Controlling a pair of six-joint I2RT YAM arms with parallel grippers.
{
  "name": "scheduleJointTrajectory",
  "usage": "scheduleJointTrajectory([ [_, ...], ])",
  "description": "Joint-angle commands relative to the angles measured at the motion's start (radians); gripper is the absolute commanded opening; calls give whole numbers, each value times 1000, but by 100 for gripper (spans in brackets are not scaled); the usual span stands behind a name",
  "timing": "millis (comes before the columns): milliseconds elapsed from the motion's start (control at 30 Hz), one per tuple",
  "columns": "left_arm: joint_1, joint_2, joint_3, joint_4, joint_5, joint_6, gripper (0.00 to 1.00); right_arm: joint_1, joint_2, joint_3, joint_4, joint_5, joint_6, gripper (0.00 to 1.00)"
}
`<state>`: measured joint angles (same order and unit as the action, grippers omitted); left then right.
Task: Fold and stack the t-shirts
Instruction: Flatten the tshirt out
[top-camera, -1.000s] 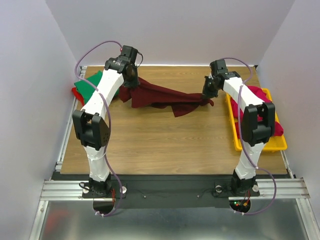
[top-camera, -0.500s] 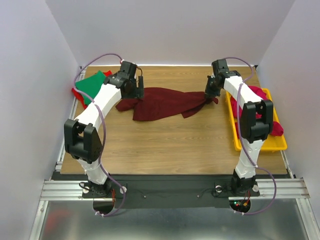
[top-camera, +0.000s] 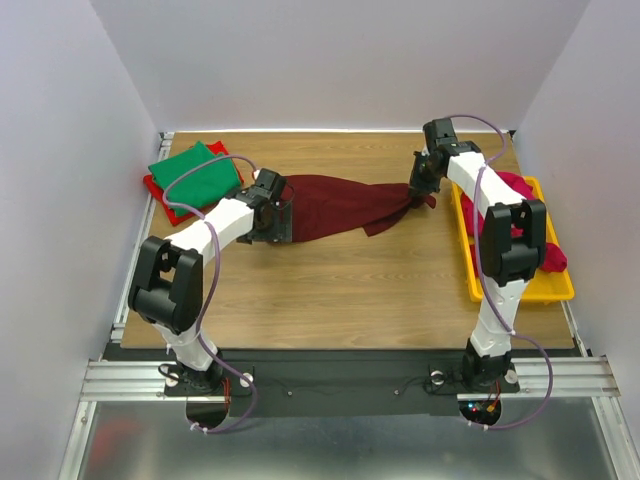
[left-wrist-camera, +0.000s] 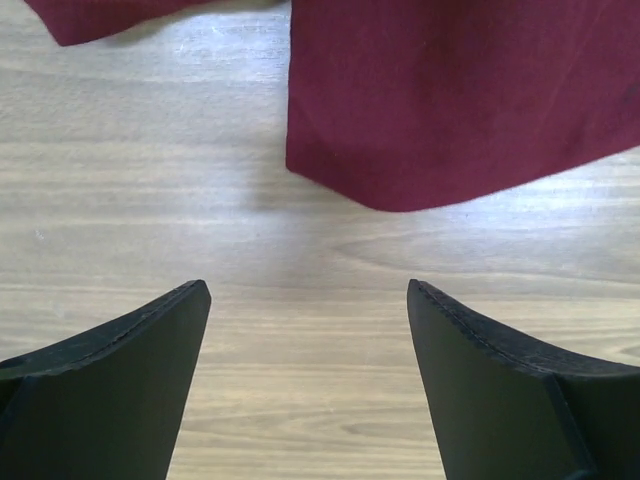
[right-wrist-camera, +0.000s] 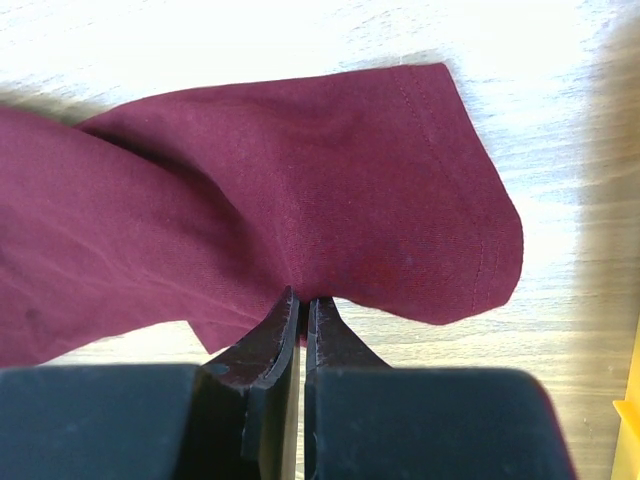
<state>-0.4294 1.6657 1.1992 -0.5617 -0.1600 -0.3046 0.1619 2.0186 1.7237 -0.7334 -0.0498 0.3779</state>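
Left gripper (left-wrist-camera: 305, 290) has dropped the soft dark maroon cloth t-shirt (top-camera: 335, 203), jaws parted. Right gripper (right-wrist-camera: 302, 298) clamps its edge; flattening looks unfinished.

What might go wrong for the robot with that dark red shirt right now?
Only the right gripper pinches the maroon shirt; the left gripper is open, holding nothing, so a pull may drag the cloth into a bunch. The shirt looks twisted near the pinch, so a fold may come out crooked.

T-shirt (top-camera: 335, 203) on table (top-camera: 330, 285) — tray (top-camera: 515, 294) at right
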Motion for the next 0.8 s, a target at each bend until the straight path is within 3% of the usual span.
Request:
scheduleJointTrajectory([
  [0, 3, 5, -24, 147, 8, -10, 93, -4, -12, 13, 17, -25, 6, 0],
  [267, 7, 136, 26, 261, -9, 36, 91, -4, -43, -38, 25, -39, 12, 0],
  [433, 18, 189, 43, 261, -26, 45, 80, -4, -70, -58, 25, -30, 10, 0],
  [533, 26, 203, 51, 264, -26, 50, 61, -4, -75, -59, 25, -28, 12, 0],
  [667, 26, 190, 79, 218, -50, 59, 0, -4, -99, -52, 25, -31, 7, 0],
  [767, 26, 149, 111, 140, -88, 64, 0, -4, -150, -41, 20, -38, 3, 0],
])
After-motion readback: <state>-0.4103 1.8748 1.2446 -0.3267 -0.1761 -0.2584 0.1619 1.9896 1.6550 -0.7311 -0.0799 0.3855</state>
